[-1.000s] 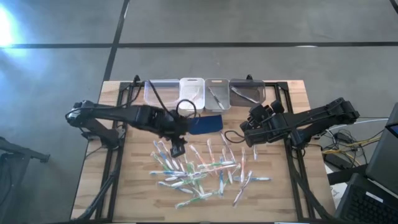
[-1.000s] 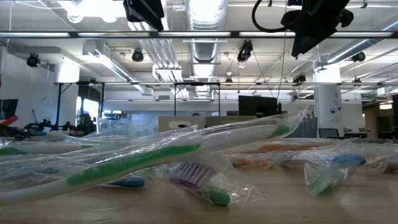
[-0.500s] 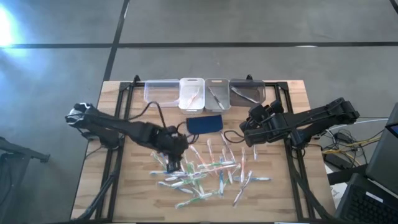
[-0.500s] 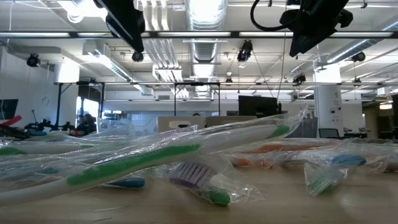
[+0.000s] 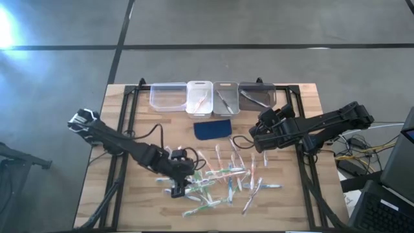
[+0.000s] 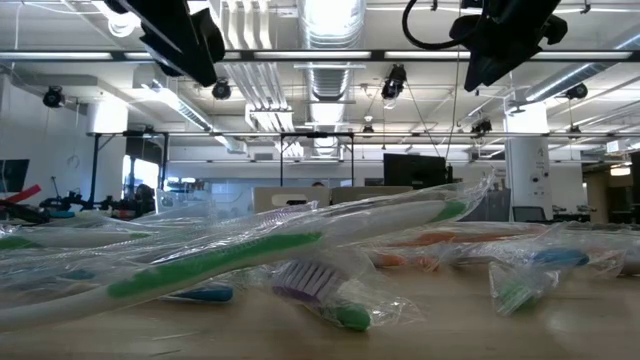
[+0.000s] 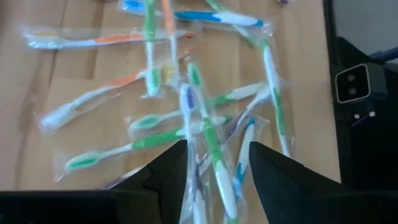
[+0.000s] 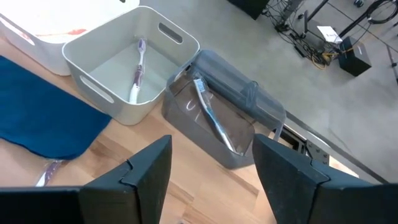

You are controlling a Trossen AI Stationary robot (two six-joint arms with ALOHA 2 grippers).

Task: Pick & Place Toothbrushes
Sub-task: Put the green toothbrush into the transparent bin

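Several wrapped toothbrushes [image 5: 217, 181] lie in a loose pile on the wooden table, whitish with green, orange and blue accents; they fill the left wrist view [image 7: 205, 124] and the foreground of the low view [image 6: 230, 260]. My left gripper [image 5: 180, 183] hangs open above the pile's left part, and in its wrist view [image 7: 214, 180] a green-handled brush [image 7: 214, 155] shows between the fingers. My right gripper [image 5: 257, 139] waits open, raised at the pile's far right, facing the bins [image 8: 211, 171].
Four bins stand in a row at the far edge: clear [image 5: 167, 96], white [image 5: 200, 97], beige [image 5: 226, 97] holding a purple brush [image 8: 137, 68], dark grey [image 5: 257, 95] holding a blue one [image 8: 211, 121]. A dark blue pad [image 5: 213, 129] lies before them.
My left gripper has moved from beside the blue pad toward the table's near edge, ending over the left part of the toothbrush pile. The toothbrushes have not shifted.
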